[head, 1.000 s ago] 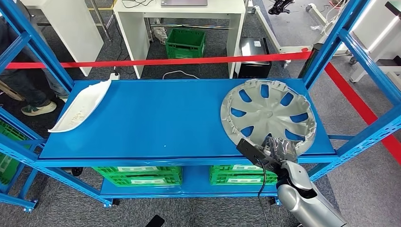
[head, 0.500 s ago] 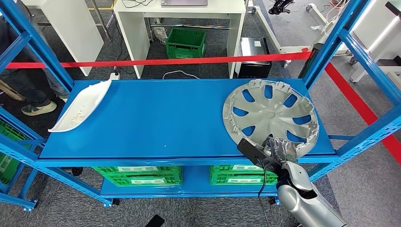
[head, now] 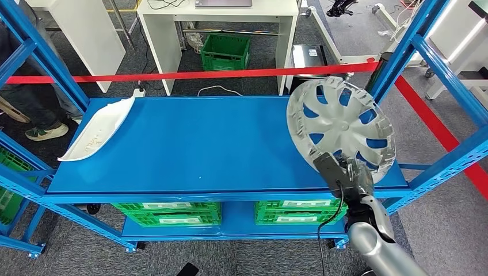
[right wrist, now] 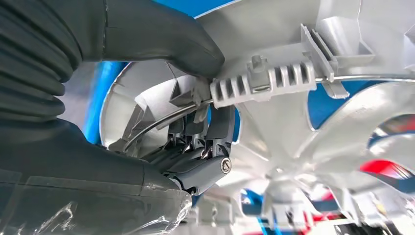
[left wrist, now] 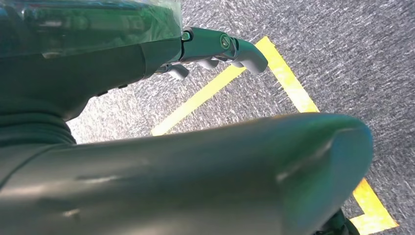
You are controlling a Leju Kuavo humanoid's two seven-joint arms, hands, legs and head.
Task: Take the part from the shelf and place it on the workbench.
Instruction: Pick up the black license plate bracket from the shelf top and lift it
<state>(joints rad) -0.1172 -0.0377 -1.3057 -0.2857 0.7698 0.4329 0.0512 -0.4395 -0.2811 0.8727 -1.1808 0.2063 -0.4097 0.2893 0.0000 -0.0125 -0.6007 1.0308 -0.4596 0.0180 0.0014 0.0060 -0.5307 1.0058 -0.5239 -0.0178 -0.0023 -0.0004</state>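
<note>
In the head view, you see the right hand (head: 349, 176) gripping the silver wheel cover (head: 340, 122) by its near rim, lifted and partly tilted above the right end of the blue shelf (head: 190, 146), probably so it can clear the uprights on the way to the worktop. The left wrist view shows you the left hand (left wrist: 215, 46) hanging over grey carpet, fingers loosely curled around nothing. In the right wrist view, thumb and fingers (right wrist: 205, 125) pinch the cover's rim at its wire ring.
</note>
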